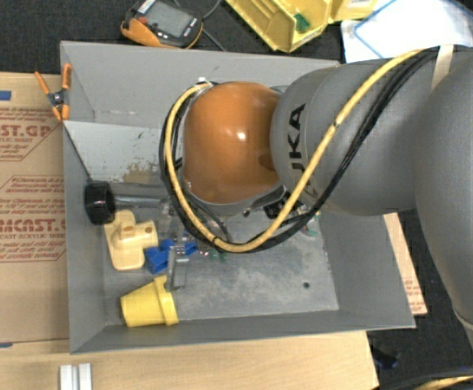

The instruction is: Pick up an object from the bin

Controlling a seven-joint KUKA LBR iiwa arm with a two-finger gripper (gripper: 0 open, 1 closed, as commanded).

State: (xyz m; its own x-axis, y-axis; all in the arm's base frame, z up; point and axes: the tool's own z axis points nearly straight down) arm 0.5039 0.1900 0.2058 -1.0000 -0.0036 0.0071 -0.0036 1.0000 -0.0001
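heap point(135, 246) lower l., bare floor point(285, 287) r.

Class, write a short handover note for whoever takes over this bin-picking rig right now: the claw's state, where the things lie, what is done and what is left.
Claw: low in the bin, front-left part; open or shut cannot be told.
Things: a small blue piece right beside the claw, a cream plastic piece next to it, a yellow cup on its side by the front wall, a black knob by the left wall.
Done: nothing seen lifted.
Left: grasp one thing, probably the blue piece, and lift it out.
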